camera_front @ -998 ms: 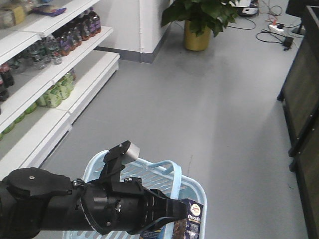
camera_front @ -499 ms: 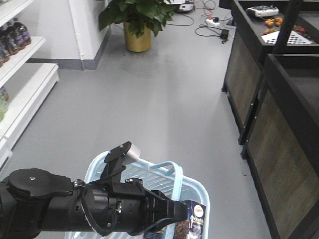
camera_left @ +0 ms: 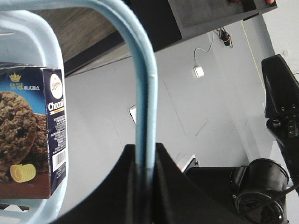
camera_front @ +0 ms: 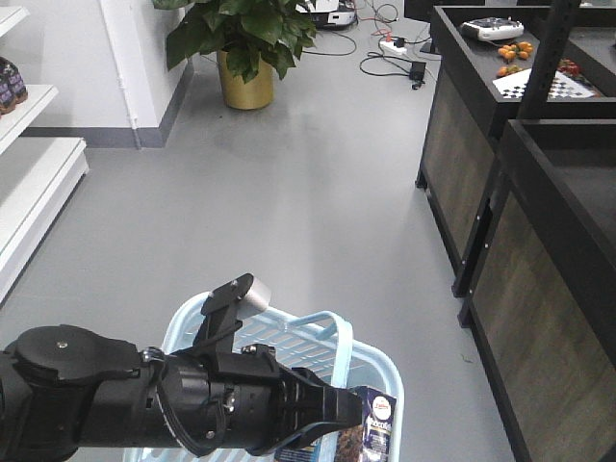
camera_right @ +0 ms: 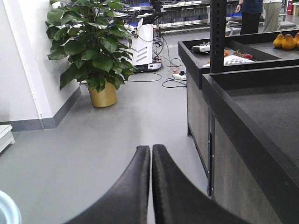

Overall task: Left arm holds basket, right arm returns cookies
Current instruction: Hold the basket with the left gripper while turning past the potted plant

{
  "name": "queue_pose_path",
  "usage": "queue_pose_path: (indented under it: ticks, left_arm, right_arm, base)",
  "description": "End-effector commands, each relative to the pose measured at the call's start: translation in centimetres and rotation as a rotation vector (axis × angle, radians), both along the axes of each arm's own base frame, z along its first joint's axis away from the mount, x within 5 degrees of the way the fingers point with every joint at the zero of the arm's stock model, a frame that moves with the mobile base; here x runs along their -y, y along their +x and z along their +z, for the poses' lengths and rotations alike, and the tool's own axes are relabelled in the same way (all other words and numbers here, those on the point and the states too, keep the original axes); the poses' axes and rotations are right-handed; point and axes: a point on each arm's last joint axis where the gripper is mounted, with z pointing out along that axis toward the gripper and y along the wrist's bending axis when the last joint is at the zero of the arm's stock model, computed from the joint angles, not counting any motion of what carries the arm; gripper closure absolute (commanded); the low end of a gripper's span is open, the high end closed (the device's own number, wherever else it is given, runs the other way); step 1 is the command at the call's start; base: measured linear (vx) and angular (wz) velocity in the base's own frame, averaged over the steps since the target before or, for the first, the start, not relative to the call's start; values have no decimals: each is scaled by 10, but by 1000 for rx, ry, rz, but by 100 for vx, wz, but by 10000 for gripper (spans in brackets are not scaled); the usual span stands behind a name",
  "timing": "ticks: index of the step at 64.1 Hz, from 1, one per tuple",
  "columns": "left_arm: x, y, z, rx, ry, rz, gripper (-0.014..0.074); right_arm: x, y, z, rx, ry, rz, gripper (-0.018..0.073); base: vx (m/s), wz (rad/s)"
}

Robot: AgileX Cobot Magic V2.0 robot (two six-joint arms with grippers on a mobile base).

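The light blue basket (camera_front: 383, 368) hangs low in the front view, behind the bulky black left arm (camera_front: 115, 399). My left gripper (camera_front: 339, 409) is shut on the basket's looped handle (camera_left: 142, 79); in the left wrist view the gripper (camera_left: 145, 156) clamps the handle between both fingers. The navy cookies box (camera_front: 377, 430) stands upright inside the basket, and its cookie picture and barcode show in the left wrist view (camera_left: 32, 135). My right gripper (camera_right: 151, 150) is shut and empty, held above the grey floor and facing a dark counter.
Dark wooden counters (camera_front: 539, 250) line the right side, with fruit on top (camera_front: 512, 51). A potted plant in a gold pot (camera_front: 243, 77) stands by the back wall. White shelves (camera_front: 34, 183) run along the left. Cables and a power strip (camera_front: 390, 45) lie on the floor.
The whole view has swung to the right: the white shelves slid off to the left and the dark counters came in. The left arm, basket and cookies keep their place in the frame.
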Motion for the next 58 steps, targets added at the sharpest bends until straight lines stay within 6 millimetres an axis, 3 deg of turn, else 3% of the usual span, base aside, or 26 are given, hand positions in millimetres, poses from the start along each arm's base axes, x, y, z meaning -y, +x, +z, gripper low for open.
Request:
queue_pose_path:
  ticks: [1, 58]
  left_arm:
    - [3, -3, 24, 20, -102, -4, 603]
    - [3, -2, 24, 20, -102, -4, 603]
  right_arm:
    - [0, -1, 6, 83, -12, 3, 567]
    - [0, -1, 6, 83, -12, 3, 567]
  base:
    - [23, 2]
    - [26, 0]
